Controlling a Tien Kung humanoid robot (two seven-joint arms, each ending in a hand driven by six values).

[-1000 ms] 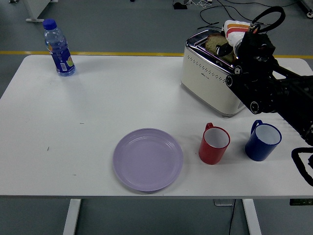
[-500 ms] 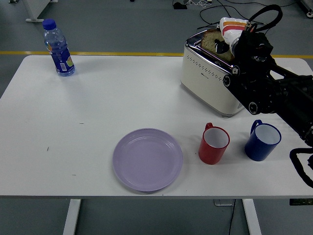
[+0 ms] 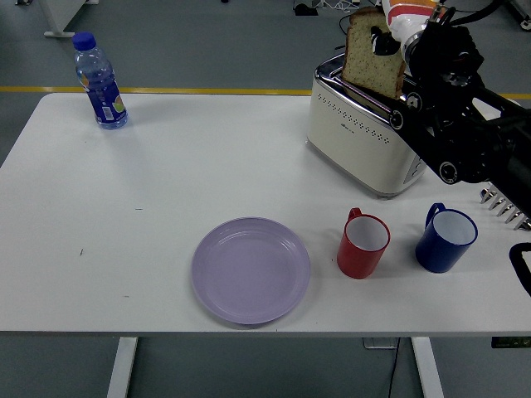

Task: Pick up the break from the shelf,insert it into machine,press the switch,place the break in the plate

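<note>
Now | right hand [image 3: 398, 41] pinches brown bread slice [image 3: 373, 56] above cream toaster [image 3: 358, 137] | should clear slot, then carry level to lilac plate [image 3: 250, 269]

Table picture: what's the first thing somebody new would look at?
Probably the slice of bread held up above the cream toaster at the far right of the table, pinched in the robot's right hand. After that, the lilac plate near the front edge, with a red mug and a blue mug to its right. A water bottle stands alone in the far left corner.
</note>
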